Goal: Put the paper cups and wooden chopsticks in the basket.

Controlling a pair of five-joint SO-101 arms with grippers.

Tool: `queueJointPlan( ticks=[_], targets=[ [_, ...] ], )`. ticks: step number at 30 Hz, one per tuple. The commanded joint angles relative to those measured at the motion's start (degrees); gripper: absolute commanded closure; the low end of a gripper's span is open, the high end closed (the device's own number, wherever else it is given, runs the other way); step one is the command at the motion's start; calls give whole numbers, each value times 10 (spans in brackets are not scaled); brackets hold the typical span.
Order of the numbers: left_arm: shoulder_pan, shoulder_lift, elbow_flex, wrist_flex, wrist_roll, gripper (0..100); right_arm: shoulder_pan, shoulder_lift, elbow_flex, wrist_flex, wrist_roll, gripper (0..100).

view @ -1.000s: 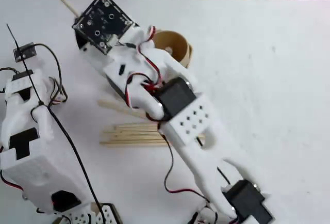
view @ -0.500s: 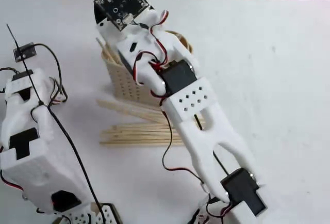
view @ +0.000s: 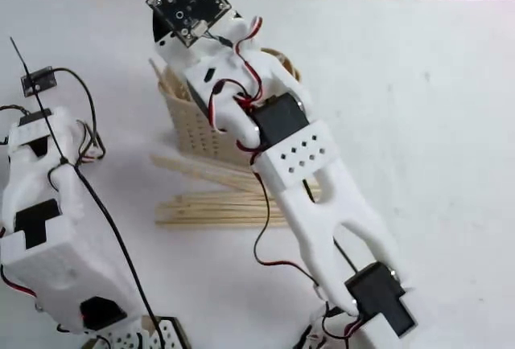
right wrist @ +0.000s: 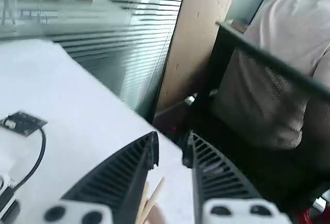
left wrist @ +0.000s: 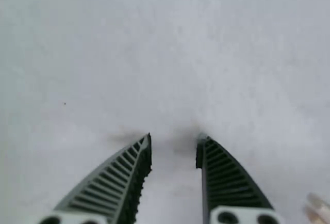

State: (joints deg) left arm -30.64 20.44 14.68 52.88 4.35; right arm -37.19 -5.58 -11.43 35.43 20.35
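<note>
At nine o'clock on the table the left arm sits folded, its left gripper hanging over bare surface with the jaws moderately apart and nothing between them. Toward the centre, a loose bundle of chopsticks lies flat at six o'clock of the basket, just beside its base, while more sticks poke from its rim at ten o'clock. Over the basket hangs the right gripper, jaws narrowly apart and empty (stick tips show beneath), and a brown curved rim at two o'clock may be a cup, though I cannot tell.
</note>
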Motion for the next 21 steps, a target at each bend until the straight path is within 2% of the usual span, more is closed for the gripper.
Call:
queueJointPlan(
  ticks=[1, 7, 11, 14, 16, 21],
  targets=[
    [-6, 2, -17, 3, -4, 845, 7, -49, -29, 120, -5, 984],
    [-5, 2, -18, 4, -4, 845, 20, -138, -27, 462, -4, 982],
    [0, 2, -46, 62, -8, 845, 87, -169, 38, 577, -5, 982],
    [-2, 1, -99, 136, -53, 845, 169, -212, 154, 564, 17, 982],
    [-2, 0, -149, 194, -87, 845, 220, -261, 258, 523, 47, 982],
    [-3, 0, -299, 360, -160, 846, 323, -399, 529, 429, 68, 982]
  ],
)
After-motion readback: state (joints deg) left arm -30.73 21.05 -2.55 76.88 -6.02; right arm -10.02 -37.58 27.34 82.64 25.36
